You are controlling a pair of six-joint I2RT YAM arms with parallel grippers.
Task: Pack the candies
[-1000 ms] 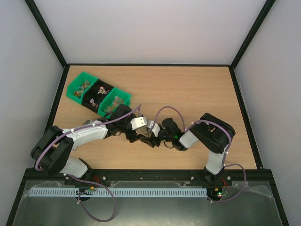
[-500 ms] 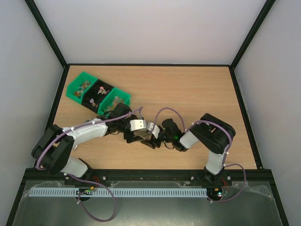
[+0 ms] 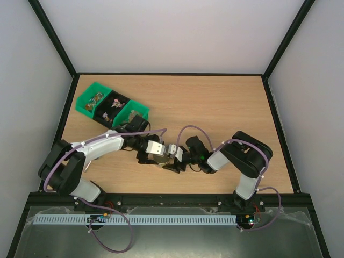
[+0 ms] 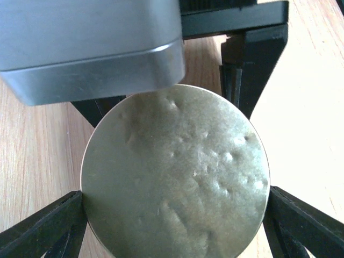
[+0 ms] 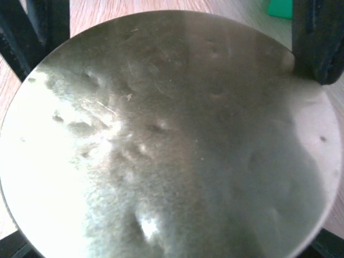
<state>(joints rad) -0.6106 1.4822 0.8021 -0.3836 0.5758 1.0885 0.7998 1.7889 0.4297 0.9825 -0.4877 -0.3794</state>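
Clamping lid mid-table, candies in green tray

Both arms meet over the table [image 3: 215,107] just toward 6 o'clock of its centre. Left gripper [image 4: 174,209] holds a round, dented, dull-metal lid [image 4: 177,161]. Its black fingers [image 4: 43,226] are spread wide and press the lid's rim at 8 and 4 o'clock in the left wrist view. Right gripper [image 5: 171,243] comes in from the opposite side. In the left wrist view its dark fingers pass under the lid at 10 and 1 o'clock, with its grey housing [image 4: 91,43] above.

In the right wrist view the lid fills nearly the whole picture. Only the right gripper's finger tips show, at 7 and 5 o'clock, set apart no wider than the lid. The lid hides whatever sits between them, so cannot tell if the right gripper grips anything. The left gripper's fingers show there at 11 and 1 o'clock, the 1 o'clock one overlapping the rim.

Candies [image 3: 114,103] lie in the three compartments of a green tray [image 3: 81,102] at 10 o'clock on the table, well apart from both grippers. Mixed colours, too small to sort.
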